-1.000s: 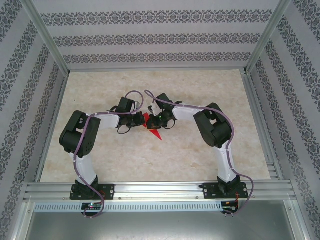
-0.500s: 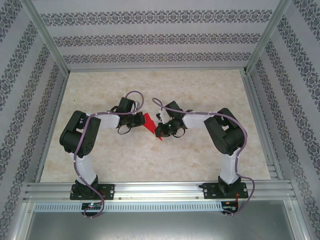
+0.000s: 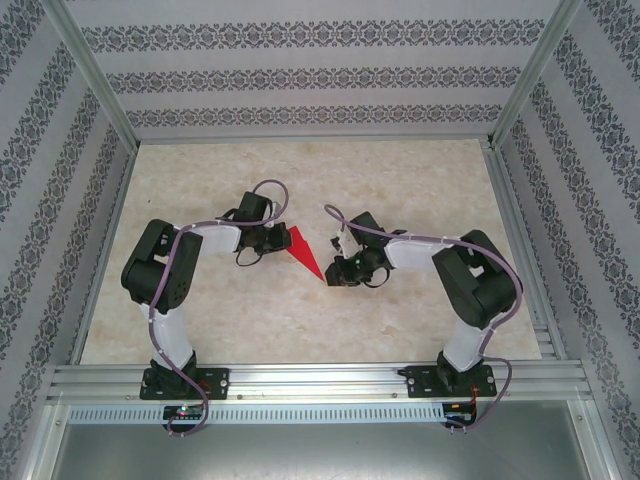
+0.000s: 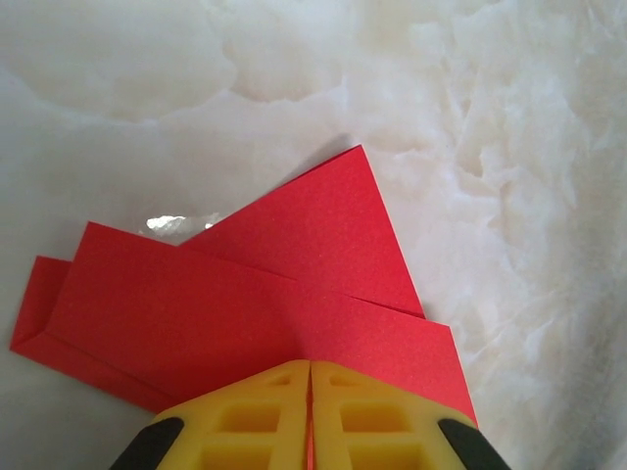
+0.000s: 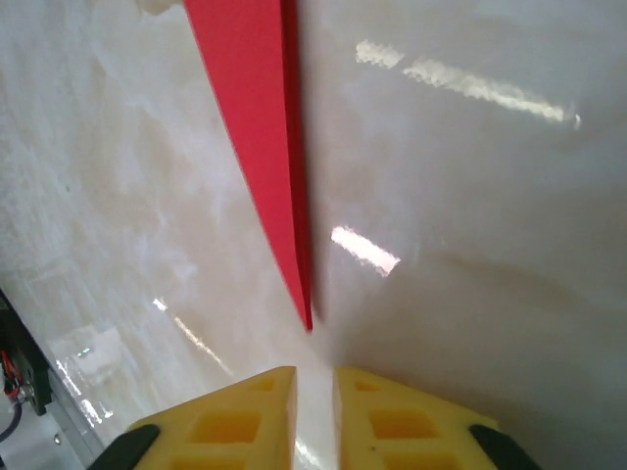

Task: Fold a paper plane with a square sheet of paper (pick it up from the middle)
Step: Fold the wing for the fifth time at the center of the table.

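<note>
Partly unseen, tail of paper plane [image 4: 245, 294] inside left pincer [image 4: 310, 370].

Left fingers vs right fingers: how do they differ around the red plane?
The left fingers are shut on the paper plane, pinching its wide end; the right fingers stand slightly apart, holding nothing. The left fingers touch the paper; the right fingers sit just short of its pointed tip, bare table between. Both are yellow and point at the plane.

No text can be read; the circuit board [image 3: 183, 412] is perhaps too small.
</note>
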Robot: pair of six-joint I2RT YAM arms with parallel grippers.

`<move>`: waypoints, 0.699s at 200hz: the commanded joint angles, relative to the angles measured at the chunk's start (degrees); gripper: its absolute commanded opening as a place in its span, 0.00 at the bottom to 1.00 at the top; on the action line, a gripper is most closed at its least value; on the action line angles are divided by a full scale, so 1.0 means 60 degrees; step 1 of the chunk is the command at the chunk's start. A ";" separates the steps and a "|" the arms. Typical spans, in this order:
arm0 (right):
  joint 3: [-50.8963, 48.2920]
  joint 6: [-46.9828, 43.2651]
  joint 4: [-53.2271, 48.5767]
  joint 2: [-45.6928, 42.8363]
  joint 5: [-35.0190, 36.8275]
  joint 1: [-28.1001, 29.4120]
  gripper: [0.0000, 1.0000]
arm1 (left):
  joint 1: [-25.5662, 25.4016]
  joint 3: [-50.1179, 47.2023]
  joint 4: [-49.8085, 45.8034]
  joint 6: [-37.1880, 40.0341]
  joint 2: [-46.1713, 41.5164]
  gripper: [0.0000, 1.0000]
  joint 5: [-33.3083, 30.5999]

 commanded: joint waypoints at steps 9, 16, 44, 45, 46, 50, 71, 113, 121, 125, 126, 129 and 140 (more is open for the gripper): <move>0.0258 0.0234 -0.0249 -0.1274 0.0968 -0.0437 0.28 | 0.0150 0.0750 -0.1386 0.0175 0.0040 0.16 -0.0336; 0.0311 0.0230 -0.0250 -0.1484 0.1334 -0.0585 0.34 | 0.0102 0.0938 -0.1625 0.0149 -0.0093 0.19 -0.0330; 0.0405 0.0201 -0.0091 -0.2072 0.2861 -0.1156 0.55 | -0.0197 0.1731 -0.3156 -0.0205 -0.0715 0.37 -0.1092; 0.0407 0.0207 -0.0082 -0.2086 0.2896 -0.1184 0.56 | -0.0206 0.1769 -0.3255 -0.0220 -0.0730 0.37 -0.1143; 0.0401 0.0209 -0.0070 -0.2093 0.2928 -0.1212 0.56 | -0.0218 0.1796 -0.3305 -0.0228 -0.0752 0.38 -0.1183; 0.0414 0.0227 -0.0022 -0.2123 0.3033 -0.1316 0.58 | -0.0274 0.1925 -0.3667 -0.0287 -0.0791 0.40 -0.1407; 0.0292 0.0391 0.0415 -0.2078 0.2972 -0.1918 0.68 | -0.0709 0.2589 -0.5209 -0.0612 -0.0948 0.53 -0.2601; -0.0599 0.0780 0.1349 -0.2343 0.3206 -0.2547 0.86 | -0.1947 0.3987 -0.7306 -0.1374 -0.0555 0.71 -0.4671; -0.0745 0.0872 0.1459 -0.2375 0.3245 -0.2658 0.87 | -0.2188 0.4366 -0.7663 -0.1457 -0.0314 0.72 -0.5048; -0.0809 0.0925 0.1498 -0.2378 0.3254 -0.2695 0.88 | -0.2307 0.4558 -0.7809 -0.1486 -0.0178 0.72 -0.5190; -0.0815 0.0935 0.1503 -0.2378 0.3253 -0.2708 0.88 | -0.2323 0.4604 -0.7838 -0.1491 -0.0139 0.72 -0.5228; -0.0868 0.0974 0.1543 -0.2378 0.3262 -0.2732 0.88 | -0.2405 0.4742 -0.7954 -0.1508 -0.0017 0.72 -0.5329; -0.0992 0.1086 0.1610 -0.2345 0.3282 -0.2844 0.88 | -0.2659 0.5324 -0.8336 -0.1585 0.0458 0.72 -0.5603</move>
